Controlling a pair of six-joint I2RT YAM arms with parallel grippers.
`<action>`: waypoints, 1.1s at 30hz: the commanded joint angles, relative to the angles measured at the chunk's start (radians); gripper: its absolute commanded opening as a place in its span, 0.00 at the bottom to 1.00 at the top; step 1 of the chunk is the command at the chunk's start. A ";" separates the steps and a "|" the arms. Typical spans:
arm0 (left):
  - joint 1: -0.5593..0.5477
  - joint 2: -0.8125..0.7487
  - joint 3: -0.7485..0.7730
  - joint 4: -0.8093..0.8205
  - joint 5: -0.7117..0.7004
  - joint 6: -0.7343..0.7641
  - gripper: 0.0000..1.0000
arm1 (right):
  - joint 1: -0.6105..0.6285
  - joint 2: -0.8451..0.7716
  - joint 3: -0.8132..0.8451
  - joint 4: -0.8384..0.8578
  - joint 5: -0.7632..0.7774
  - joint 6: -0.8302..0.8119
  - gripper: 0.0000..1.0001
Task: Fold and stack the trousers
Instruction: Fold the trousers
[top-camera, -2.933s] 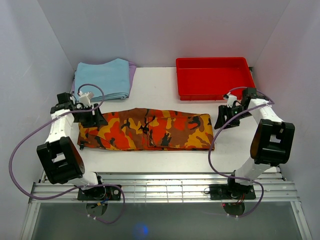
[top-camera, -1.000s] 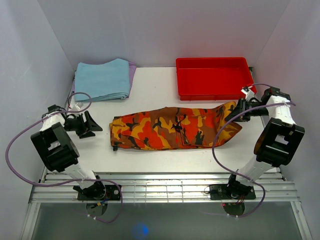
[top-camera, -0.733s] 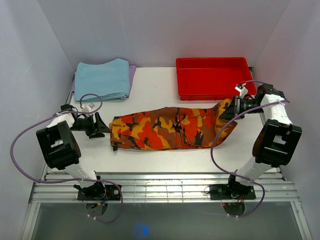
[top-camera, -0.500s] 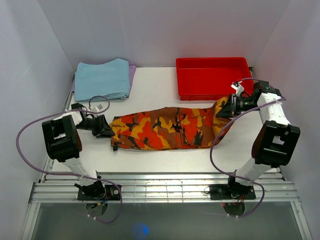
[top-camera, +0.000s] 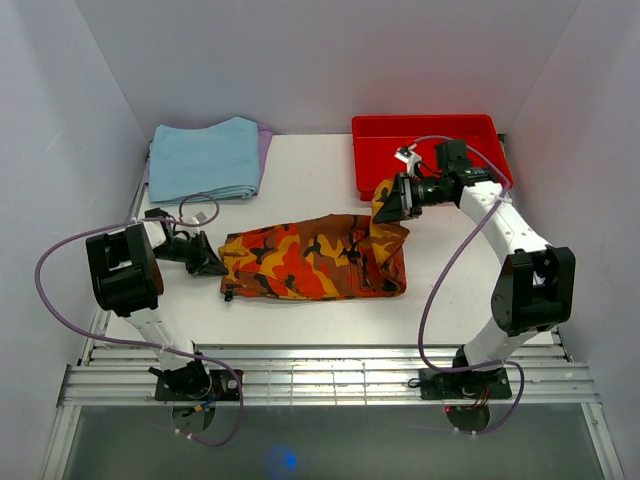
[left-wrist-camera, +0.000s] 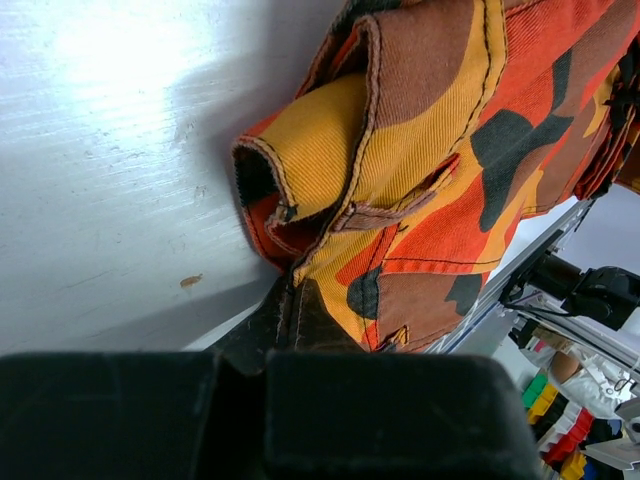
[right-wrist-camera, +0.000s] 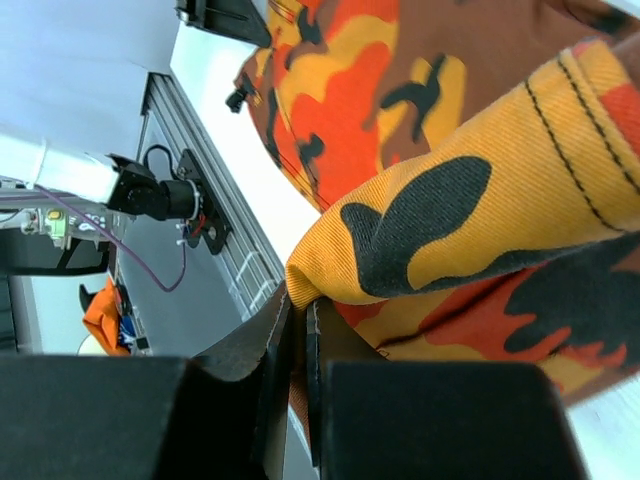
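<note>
- The trousers (top-camera: 315, 258) are lying across the middle of the table (top-camera: 300, 165), filling most of the strip between the two arms.
- The right gripper (top-camera: 385, 200), clamped on the trousers' right end, is holding that end up off the surface and crowding the red tray's (top-camera: 430, 122) near-left corner.
- The red tray is occupying the far right corner.
- The light blue folded cloth (top-camera: 205, 158) is taking up the far left corner.
- Bare table is showing between cloth and tray, in front of the trousers, and to their right under the right arm (top-camera: 500, 215).
- The left gripper (top-camera: 215, 262) is sitting low, pinching the trousers' left end, with the left wall (top-camera: 60, 150) hemming that arm in.
</note>
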 joint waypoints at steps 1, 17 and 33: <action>-0.022 0.022 -0.020 0.039 -0.057 0.020 0.00 | 0.090 0.024 0.079 0.184 -0.007 0.169 0.08; -0.035 0.023 -0.038 0.055 -0.037 0.000 0.00 | 0.423 0.270 0.264 0.319 0.114 0.336 0.08; -0.035 0.051 -0.018 0.056 -0.034 -0.013 0.00 | 0.527 0.482 0.467 0.365 0.168 0.440 0.08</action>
